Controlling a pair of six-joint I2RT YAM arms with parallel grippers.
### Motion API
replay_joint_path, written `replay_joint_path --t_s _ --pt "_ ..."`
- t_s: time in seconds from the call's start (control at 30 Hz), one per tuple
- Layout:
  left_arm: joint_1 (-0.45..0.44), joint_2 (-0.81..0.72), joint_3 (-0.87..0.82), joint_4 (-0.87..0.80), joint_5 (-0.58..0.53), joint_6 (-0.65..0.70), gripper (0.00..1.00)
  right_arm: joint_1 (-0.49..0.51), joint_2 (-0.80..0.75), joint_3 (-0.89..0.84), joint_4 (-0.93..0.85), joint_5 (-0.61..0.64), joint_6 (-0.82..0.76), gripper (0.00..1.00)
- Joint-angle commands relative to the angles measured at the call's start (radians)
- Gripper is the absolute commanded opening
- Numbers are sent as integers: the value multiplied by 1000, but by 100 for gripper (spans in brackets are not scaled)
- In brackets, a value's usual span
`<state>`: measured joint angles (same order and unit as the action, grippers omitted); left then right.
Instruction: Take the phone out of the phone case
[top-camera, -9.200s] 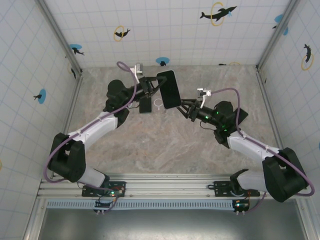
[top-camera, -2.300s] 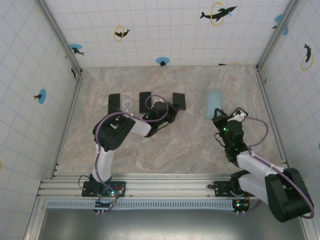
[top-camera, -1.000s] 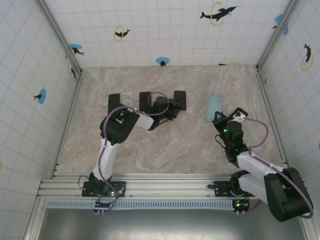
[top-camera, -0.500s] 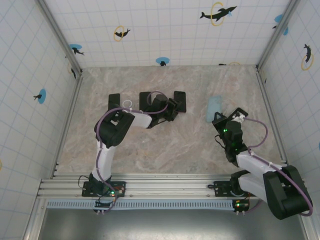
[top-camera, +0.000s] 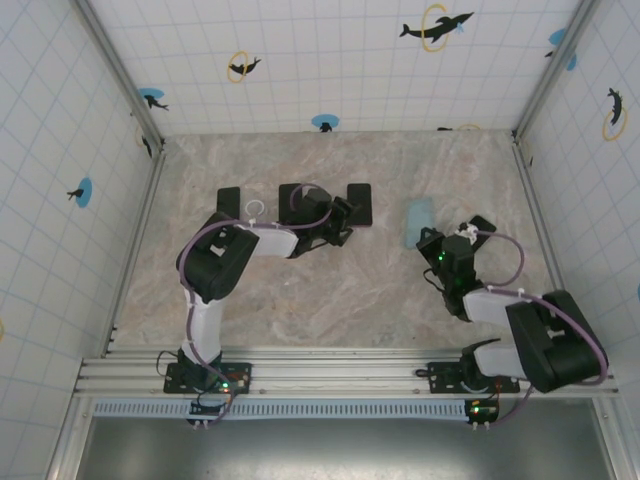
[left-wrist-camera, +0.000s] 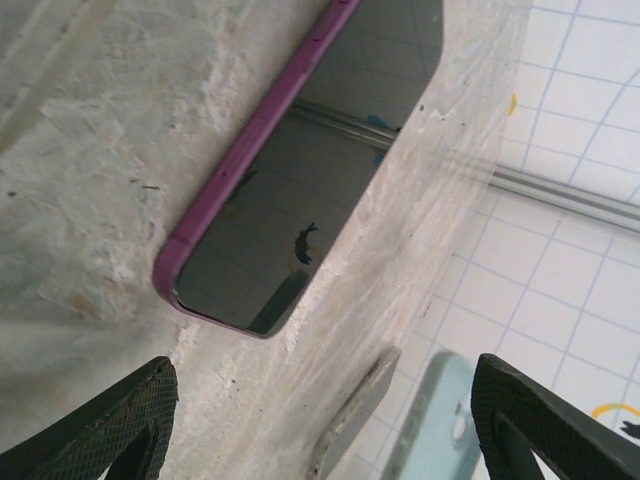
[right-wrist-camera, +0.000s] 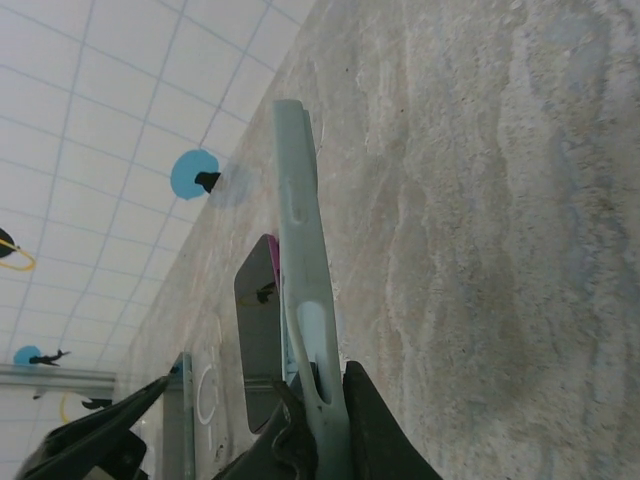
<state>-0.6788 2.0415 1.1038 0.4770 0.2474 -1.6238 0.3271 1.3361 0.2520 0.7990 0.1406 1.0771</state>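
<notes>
phone (left-wrist-camera: 310, 165): lies flat on the table (left-wrist-camera: 90, 150), glass up, purple rim, running from the middle to the top edge of my left wrist view; seen from above, the phone (top-camera: 359, 203) sits just above centre, out of the case (top-camera: 418, 218)
case: light blue and empty, right of centre from above, well apart from the phone; in my right wrist view the case (right-wrist-camera: 298, 260) stands on edge with its thin side and cut-outs toward me; I cannot tell whether its far end touches the table
left gripper (left-wrist-camera: 322, 385): spread wide and holding nothing, one dark finger (left-wrist-camera: 125, 420) at the lower left of my wrist view, the other at the lower right, table and the case showing between them; from above, the left gripper (top-camera: 341, 214) is just beside the phone's lower left corner
right gripper (right-wrist-camera: 318, 420): clamped on the near end of the case, at the bottom of my wrist view; from above, the right gripper (top-camera: 429, 241) is just below the case
other things: a dark slab (top-camera: 229, 203) and a second dark slab (top-camera: 288, 192) lie left of the phone, with a white ring (top-camera: 255, 208) between them
</notes>
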Motion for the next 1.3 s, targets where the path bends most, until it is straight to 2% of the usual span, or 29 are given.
replay_joint_path --t_s 0.0,0.23,0.63,0.8,1.07,1.27 --pt "7 -74 0 -52 7 50 79 8 88 84 111 -37 -45 11" --pt "23 -215 4 -158 0 244 86 9 318 217 191 -107 -55 15" --pt "125 -454 -119 -266 -6 383 91 10 580 425 186 -190 -87 16" --pt "147 -496 -191 -265 -1 383 91 9 624 459 180 -200 -83 20" --pt "160 -504 -209 -246 19 383 92 4 647 508 133 -216 -136 27" --pt "167 -498 -208 -241 35 390 92 -8 625 525 58 -231 -218 38"
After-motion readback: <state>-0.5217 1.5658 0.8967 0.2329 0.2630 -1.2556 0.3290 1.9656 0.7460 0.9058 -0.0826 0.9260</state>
